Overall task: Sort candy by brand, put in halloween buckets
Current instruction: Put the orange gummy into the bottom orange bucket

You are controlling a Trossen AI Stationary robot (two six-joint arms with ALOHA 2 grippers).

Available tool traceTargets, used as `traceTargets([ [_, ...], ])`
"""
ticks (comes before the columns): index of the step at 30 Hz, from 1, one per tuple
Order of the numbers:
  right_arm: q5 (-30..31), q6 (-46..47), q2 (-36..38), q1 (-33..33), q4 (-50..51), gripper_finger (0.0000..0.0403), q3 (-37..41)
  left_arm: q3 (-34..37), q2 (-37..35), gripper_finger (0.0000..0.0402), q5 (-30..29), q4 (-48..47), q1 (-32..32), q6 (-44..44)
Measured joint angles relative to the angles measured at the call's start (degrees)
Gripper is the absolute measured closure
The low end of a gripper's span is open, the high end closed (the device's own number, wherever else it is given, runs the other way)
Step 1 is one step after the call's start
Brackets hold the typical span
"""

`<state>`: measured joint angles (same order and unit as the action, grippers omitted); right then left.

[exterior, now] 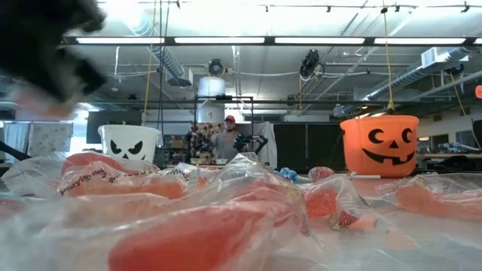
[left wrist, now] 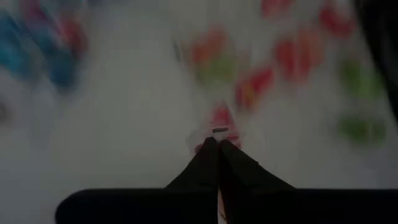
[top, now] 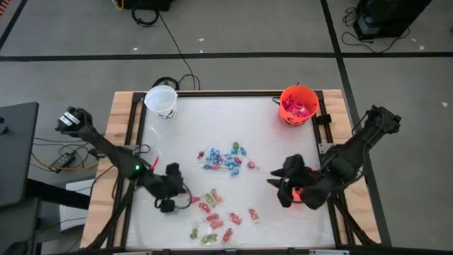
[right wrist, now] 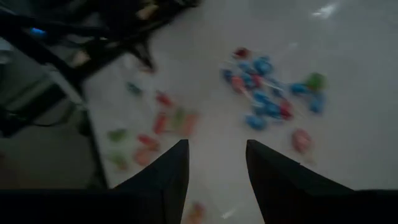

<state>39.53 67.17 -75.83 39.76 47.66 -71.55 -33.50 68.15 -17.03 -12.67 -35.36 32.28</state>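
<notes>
Near edge of desk (top: 311, 113): red and green candy (top: 212, 218) scattered, blurred in the low view. Left hand (top: 170, 205) just left of it, fingers pinched shut on one red sweet (left wrist: 221, 118); wrapper unreadable. Right hand (top: 277, 185) right of centre, fingers apart, empty. Mid-desk: blue sweets (top: 225, 157). Far corners: white bucket (top: 161, 100), orange bucket (top: 298, 105) holding red packets.

table (top: 233, 120): white top, wood rim | black cables (top: 170, 42): on grey floor beyond far edge | person (exterior: 226, 139): red cap, standing in room behind table | ceiling lights (exterior: 226, 40): lit strips
</notes>
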Motion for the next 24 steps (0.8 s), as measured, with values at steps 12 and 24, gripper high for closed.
traceTargets([
  [12, -9.24, -3.61, -1.64, -12.82, -24.75, 0.0233, 1.2, -1.53, -1.34, 0.0395, -4.16, 37.33, 15.2, -13.9],
  [24, -18.28, -17.03, -13.95, -22.02, -58.0, 0.0233, 2.69, -1.53, -1.34, 0.0395, -4.16, 55.26, 21.21, -15.53],
])
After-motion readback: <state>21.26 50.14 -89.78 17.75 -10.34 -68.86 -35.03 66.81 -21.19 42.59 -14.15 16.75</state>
